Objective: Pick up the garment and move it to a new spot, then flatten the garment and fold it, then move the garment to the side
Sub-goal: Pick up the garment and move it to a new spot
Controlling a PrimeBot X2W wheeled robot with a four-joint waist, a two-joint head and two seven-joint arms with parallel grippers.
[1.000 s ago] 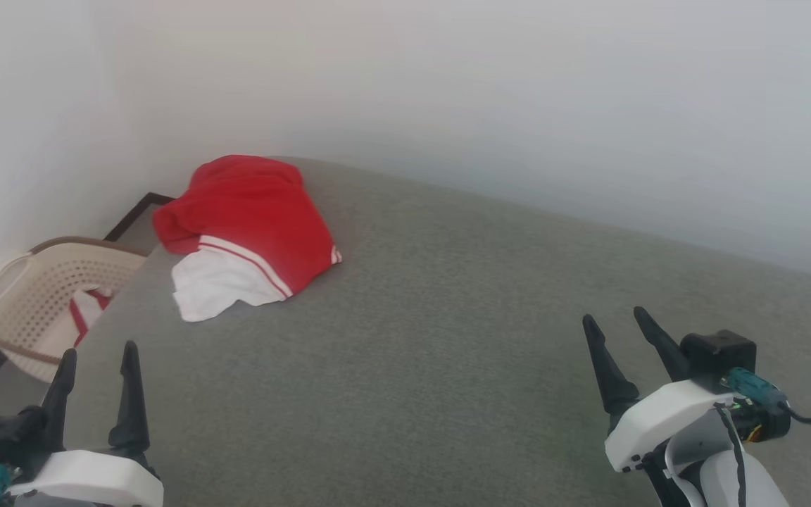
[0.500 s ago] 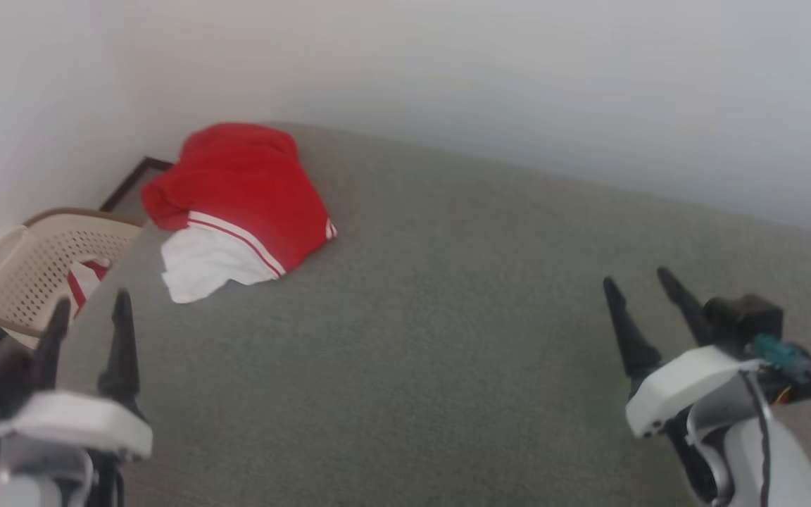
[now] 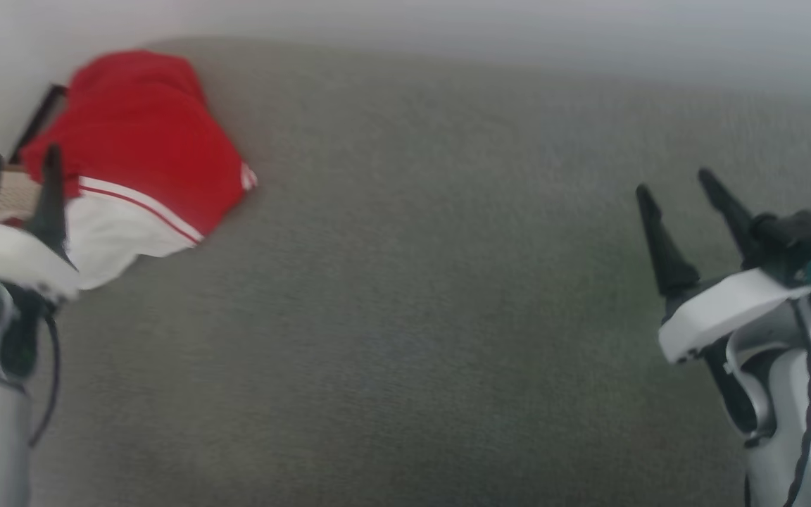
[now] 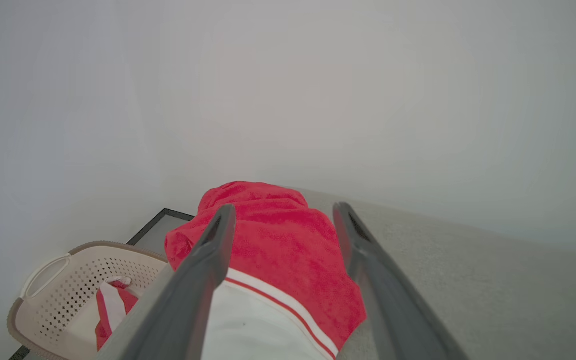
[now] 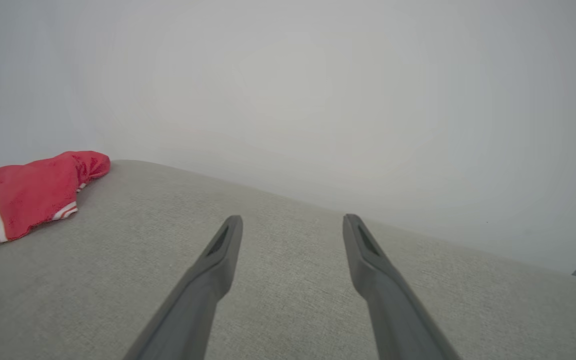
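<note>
White sleeve of the garment [image 3: 145, 134] partly behind blurred left fingers [image 3: 48, 197]

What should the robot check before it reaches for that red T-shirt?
1. Left gripper open: ok, fingers spread wide.
2. Red T-shirt lined up: ok, it shows between those fingers in the left wrist view.
3. Touching the shirt yet: no.
4. Right gripper free: ok, open over the grey fabric surface, far from the shirt.
5. Right target: ok, the T-shirt lies on the surface; the red-and-white scrap sits in the beige perforated basket.
6. Head view sharp: not ok, blurred.
</note>
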